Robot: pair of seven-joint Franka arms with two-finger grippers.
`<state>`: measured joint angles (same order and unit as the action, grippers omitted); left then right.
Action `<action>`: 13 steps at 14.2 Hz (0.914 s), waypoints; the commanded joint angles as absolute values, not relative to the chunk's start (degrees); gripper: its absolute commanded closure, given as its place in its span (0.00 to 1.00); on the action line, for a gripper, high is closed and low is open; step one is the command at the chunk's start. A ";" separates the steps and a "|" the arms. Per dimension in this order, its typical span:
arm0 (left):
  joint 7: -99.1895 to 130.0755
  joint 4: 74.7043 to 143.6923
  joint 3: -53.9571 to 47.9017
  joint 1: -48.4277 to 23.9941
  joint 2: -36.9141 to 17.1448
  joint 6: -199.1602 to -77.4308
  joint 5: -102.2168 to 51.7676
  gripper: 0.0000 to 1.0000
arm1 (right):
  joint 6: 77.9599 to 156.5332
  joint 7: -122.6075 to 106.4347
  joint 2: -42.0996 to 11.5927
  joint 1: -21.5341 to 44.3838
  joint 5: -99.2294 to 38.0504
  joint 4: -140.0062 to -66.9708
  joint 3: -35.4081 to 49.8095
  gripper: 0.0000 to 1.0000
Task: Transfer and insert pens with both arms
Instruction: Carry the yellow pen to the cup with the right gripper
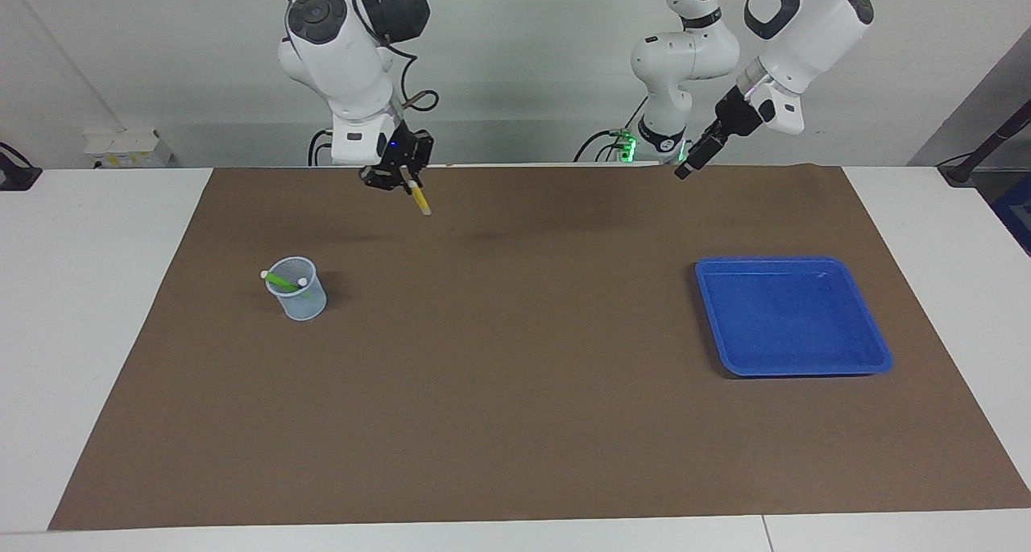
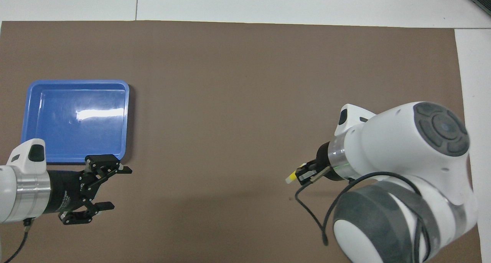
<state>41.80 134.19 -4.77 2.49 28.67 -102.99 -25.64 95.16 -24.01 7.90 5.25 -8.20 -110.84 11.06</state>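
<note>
Bare brown mat between cup and tray

White lettering runs along the black body of the left claw in the overhead view, too small to read; nothing else carries text.

Yellow pen, green pen, blue tray, brown mat, white arms

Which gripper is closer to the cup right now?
Right. The right gripper, shut on the yellow pen, is up over the mat near the cup; the left gripper, open, is at the tray's end.
</note>
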 commanded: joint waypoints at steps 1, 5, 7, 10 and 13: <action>30.11 132.19 -5.10 6.75 28.48 -100.64 -20.94 0.00 | 93.34 -38.27 8.26 0.98 1.28 -110.39 11.78 1.00; 13.04 129.29 -4.39 12.91 26.90 -97.83 -18.11 0.00 | 99.64 -50.87 8.44 -4.91 6.76 -113.63 11.78 1.00; 11.96 128.85 -4.39 13.45 26.72 -97.65 -14.87 0.00 | 106.31 -56.22 9.05 -5.97 8.08 -117.31 11.78 1.00; 11.87 124.82 -4.31 13.27 23.92 -97.04 -12.23 0.00 | 114.67 -63.70 8.18 -9.93 8.17 -120.41 11.78 1.00; 11.87 120.86 -4.48 11.44 21.62 -96.42 -8.02 0.00 | 116.36 -63.63 6.86 -10.55 8.17 -121.37 11.78 1.00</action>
<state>12.26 125.41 -4.40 12.95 24.80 -98.83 -11.69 114.60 -62.74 6.86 -9.55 7.09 -119.89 10.91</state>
